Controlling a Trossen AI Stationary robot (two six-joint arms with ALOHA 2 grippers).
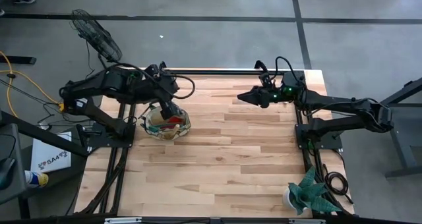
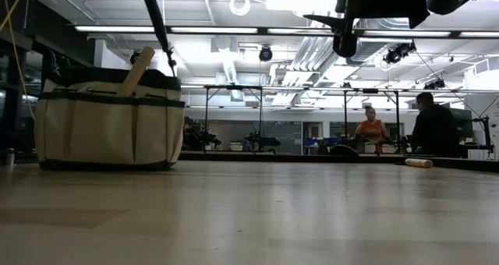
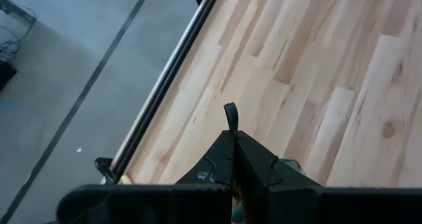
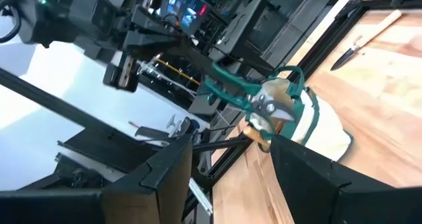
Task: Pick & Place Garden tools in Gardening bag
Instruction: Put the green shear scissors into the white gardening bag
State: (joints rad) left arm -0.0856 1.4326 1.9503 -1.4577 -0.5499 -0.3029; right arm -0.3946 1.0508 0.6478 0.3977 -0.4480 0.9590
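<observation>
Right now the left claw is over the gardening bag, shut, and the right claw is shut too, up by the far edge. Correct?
Not quite. The right claw is open: the right wrist view shows its fingers standing apart. The rest holds: the left claw is shut over the gardening bag, per the high view.

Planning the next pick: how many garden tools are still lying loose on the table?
1: a wooden-handled tool with a dark blade, lying flat on the table close to its edge rail. Others may be hidden from these views.
</observation>
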